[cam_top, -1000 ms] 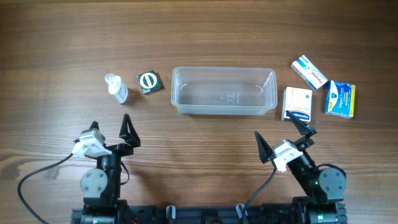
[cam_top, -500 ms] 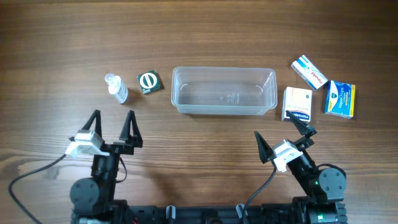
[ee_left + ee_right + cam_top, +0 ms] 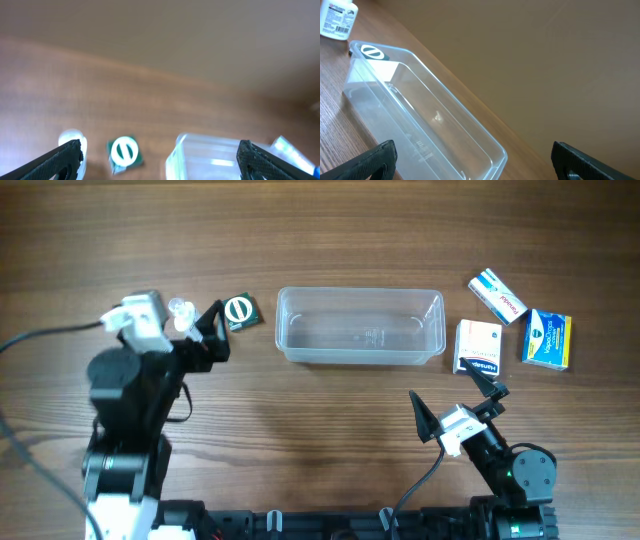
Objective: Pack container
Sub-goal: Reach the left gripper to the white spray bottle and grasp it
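Observation:
The clear plastic container (image 3: 360, 356) lies lengthwise at the table's middle and is empty. My left gripper (image 3: 186, 332) is open, raised over the small clear bottle (image 3: 180, 308) and beside the green box (image 3: 238, 311). In the left wrist view the open left gripper (image 3: 160, 167) frames the blurred bottle (image 3: 71, 140), the green box (image 3: 124, 151) and the container's end (image 3: 210, 152). My right gripper (image 3: 455, 403) is open and empty in front of the container's right end. The right wrist view shows the open right gripper (image 3: 475, 167) and the container (image 3: 455, 98).
Three medicine boxes lie right of the container: a white and orange one (image 3: 478, 345), a blue, white and red one (image 3: 497, 294) and a blue and yellow one (image 3: 546, 339). The bottle (image 3: 337, 17) and green box (image 3: 372, 51) show beyond the container in the right wrist view.
My left arm has lifted and swung forward from the table's front edge to above the bottle and green box. The right arm has not moved.

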